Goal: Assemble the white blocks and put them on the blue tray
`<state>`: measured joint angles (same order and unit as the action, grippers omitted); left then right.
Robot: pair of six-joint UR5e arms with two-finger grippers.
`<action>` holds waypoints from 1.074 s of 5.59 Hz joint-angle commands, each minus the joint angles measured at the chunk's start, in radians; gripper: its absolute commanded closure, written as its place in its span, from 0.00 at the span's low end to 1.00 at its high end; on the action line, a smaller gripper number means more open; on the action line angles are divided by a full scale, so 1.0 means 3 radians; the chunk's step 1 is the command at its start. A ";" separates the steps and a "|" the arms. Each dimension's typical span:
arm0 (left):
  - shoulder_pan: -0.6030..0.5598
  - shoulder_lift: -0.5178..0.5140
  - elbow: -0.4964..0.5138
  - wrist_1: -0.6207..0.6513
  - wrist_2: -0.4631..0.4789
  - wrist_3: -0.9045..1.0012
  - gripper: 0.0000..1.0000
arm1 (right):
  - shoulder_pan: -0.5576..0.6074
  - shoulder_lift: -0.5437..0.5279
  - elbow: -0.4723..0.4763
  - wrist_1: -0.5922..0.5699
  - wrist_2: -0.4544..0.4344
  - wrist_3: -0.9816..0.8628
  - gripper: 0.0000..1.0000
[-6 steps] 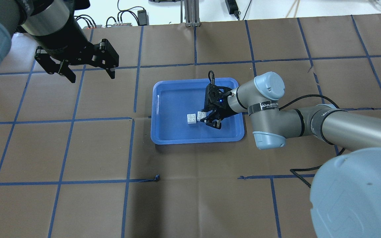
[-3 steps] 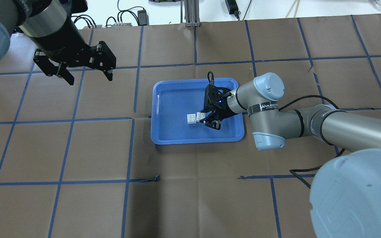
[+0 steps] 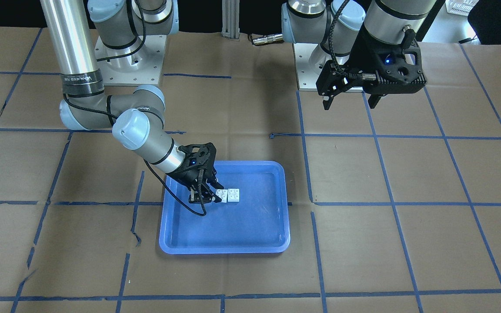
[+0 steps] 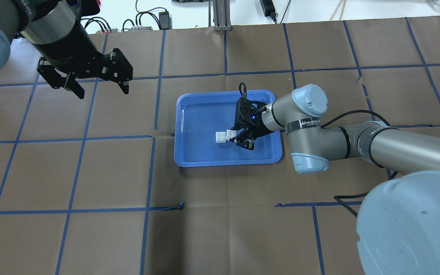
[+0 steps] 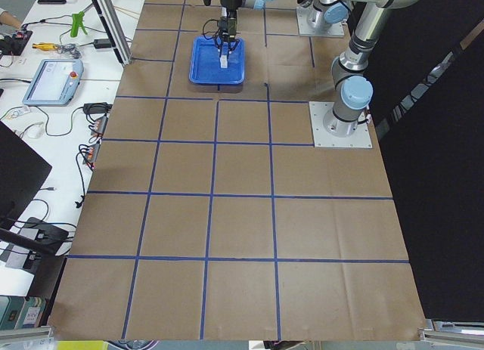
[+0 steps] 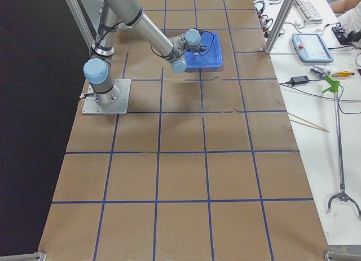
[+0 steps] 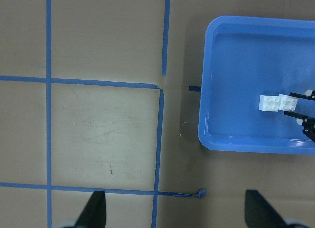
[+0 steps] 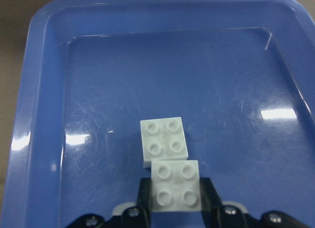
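Two white blocks lie on the floor of the blue tray (image 4: pixel 201 114), touching with a slight offset. I cannot tell whether they are joined. My right gripper (image 4: pixel 238 138) is low in the tray and shut on the nearer white block (image 8: pixel 175 181). Its black fingers (image 8: pixel 206 192) press both sides of that block. The other white block (image 8: pixel 163 141) lies free just beyond it. The pair also shows in the front view (image 3: pixel 228 195) and the left wrist view (image 7: pixel 277 102). My left gripper (image 4: pixel 102 91) is open and empty, high above the table, well left of the tray.
The table is covered in brown paper with a grid of blue tape lines (image 4: pixel 155 137). Cables and power bricks (image 4: pixel 164 17) lie beyond the far edge. The right arm's elbow (image 4: pixel 309 126) hangs over the table just right of the tray.
My left gripper has hardly moved. The right gripper and the two blocks have barely moved.
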<state>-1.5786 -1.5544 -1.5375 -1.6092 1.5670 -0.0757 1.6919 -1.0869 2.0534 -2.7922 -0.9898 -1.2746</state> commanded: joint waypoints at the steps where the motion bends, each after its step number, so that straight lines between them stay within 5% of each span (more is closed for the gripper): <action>1: 0.0000 0.0002 -0.0004 0.0000 0.0002 0.0012 0.01 | 0.0000 0.0008 -0.0003 0.0001 0.0001 0.0010 0.80; 6: 0.0011 0.0032 -0.0019 -0.0005 -0.0018 0.0104 0.01 | 0.0010 0.0003 -0.0003 0.0017 0.0006 -0.0026 0.80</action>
<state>-1.5763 -1.5469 -1.5424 -1.6108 1.5646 -0.0389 1.6933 -1.0859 2.0525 -2.7875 -0.9889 -1.2823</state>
